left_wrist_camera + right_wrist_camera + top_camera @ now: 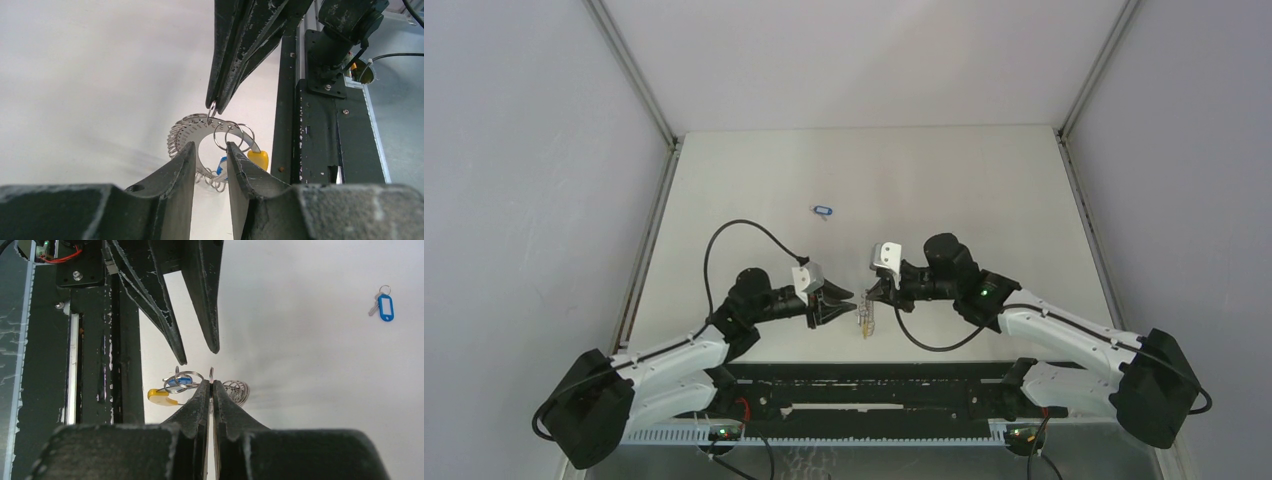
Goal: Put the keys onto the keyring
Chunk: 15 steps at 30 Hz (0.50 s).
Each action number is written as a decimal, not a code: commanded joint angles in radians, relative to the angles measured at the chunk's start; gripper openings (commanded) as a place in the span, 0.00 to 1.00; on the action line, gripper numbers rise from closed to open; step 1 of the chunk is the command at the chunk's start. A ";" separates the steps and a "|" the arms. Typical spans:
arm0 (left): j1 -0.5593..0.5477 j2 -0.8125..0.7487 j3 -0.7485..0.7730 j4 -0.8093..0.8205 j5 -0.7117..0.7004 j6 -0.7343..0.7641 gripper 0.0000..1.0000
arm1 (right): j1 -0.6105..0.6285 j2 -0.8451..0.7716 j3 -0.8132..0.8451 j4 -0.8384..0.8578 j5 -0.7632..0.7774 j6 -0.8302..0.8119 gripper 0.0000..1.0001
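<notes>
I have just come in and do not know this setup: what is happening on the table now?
Both arms meet near the table's front edge. The right gripper is shut on a small loop of the keyring, holding it. The left gripper sits right beside the ring with jaws apart, gripping nothing. One blue key lies alone farther back on the table, not yet on the ring.

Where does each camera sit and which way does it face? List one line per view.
Top external: above and behind, looking down on the table; both arms show.
Left wrist: looks past its own fingers at the keyring pinched by the right gripper.
Right wrist: looks past its own shut fingers at the left gripper and a blue key.
Shared: both wrist views show the keyring.
</notes>
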 commanded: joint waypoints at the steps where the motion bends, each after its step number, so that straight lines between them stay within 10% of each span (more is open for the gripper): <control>1: -0.002 0.013 0.071 0.049 0.010 0.022 0.34 | -0.007 -0.035 0.002 0.059 -0.034 0.009 0.00; 15: -0.002 0.071 0.124 0.050 0.078 0.033 0.29 | -0.007 -0.034 0.002 0.063 -0.050 0.011 0.00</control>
